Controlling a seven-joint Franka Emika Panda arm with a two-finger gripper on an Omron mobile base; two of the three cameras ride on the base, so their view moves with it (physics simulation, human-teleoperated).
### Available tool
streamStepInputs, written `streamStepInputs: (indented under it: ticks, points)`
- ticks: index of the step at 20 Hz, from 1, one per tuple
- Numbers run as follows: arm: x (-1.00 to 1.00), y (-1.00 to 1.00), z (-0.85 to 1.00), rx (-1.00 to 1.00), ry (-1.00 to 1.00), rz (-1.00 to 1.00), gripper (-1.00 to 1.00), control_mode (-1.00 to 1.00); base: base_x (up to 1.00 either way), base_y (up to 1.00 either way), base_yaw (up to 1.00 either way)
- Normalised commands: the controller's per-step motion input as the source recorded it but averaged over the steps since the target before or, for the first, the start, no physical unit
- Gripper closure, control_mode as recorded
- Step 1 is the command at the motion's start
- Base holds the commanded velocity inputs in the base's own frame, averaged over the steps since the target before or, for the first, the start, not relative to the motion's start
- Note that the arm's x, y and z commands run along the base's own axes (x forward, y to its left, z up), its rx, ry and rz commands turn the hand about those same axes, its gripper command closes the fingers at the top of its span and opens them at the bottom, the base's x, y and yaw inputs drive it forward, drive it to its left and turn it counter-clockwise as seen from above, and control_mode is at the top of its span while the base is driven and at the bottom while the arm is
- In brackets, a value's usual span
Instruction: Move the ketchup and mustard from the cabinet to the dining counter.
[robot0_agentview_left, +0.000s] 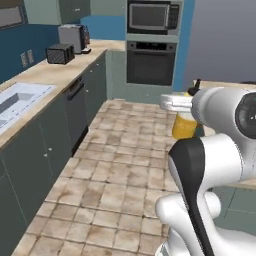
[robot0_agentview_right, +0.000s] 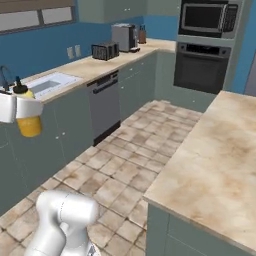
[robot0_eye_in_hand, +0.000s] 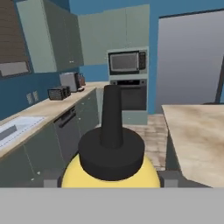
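My gripper (robot0_agentview_left: 181, 106) is shut on the mustard (robot0_agentview_left: 184, 126), a small yellow squeeze bottle with a dark pointed cap. It hangs upright in the air over the tiled floor, left of the dining counter (robot0_agentview_left: 222, 86). From the right base view the mustard (robot0_agentview_right: 28, 124) sits in the gripper (robot0_agentview_right: 24, 108) at the far left, well apart from the dining counter (robot0_agentview_right: 215, 160). In the hand view the dark cap of the mustard (robot0_eye_in_hand: 111, 148) rises right in front, and the dining counter (robot0_eye_in_hand: 197, 135) lies to the right. The ketchup and the cabinet are out of view.
An L-shaped worktop (robot0_agentview_right: 95, 66) with a sink (robot0_agentview_right: 47, 84), a toaster (robot0_agentview_right: 105, 50) and a coffee machine (robot0_agentview_right: 123, 37) runs along the blue wall. A wall oven (robot0_agentview_right: 202, 67) with a microwave (robot0_agentview_right: 207, 17) above stands at the far end. Tiled floor (robot0_agentview_right: 120, 170) lies between.
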Motion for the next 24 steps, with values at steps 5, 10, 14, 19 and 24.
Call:
streamStepInputs:
  ticks: [5, 10, 14, 19, 24]
  points:
    - [0.00, 0.00, 0.00, 0.00, 0.00, 0.00, 1.00, 1.00, 0.00, -1.00, -0.04]
    - [0.00, 0.00, 0.00, 0.00, 0.00, 0.00, 1.00, 1.00, 0.00, -1.00, -0.05]
    - [0.00, 0.00, 0.00, 0.00, 0.00, 0.00, 1.00, 1.00, 0.00, -1.00, -0.11]
    - [0.00, 0.00, 0.00, 0.00, 0.00, 0.00, 1.00, 1.00, 0.10, -1.00, -0.45]
    - [0.00, 0.00, 0.00, 0.00, 0.00, 0.00, 1.00, 1.00, 0.16, -1.00, -0.45]
